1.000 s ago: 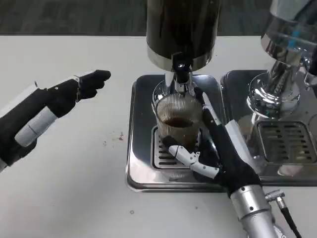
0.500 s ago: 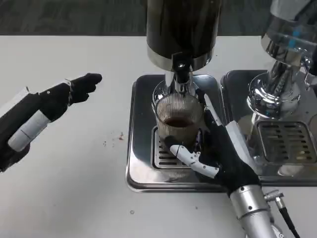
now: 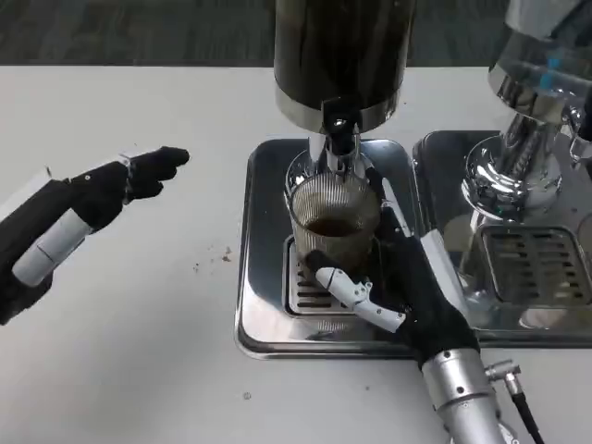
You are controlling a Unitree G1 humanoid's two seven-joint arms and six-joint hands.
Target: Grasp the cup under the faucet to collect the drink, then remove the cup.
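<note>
Ribbed cup upright on grate, R hand open around it

The cup is a clear ribbed glass, upright, with dark drink in its lower part. It stands on the slotted grate of the left steel tray, directly under the faucet, whose spout hangs just above the cup's rim at its far side.
</note>
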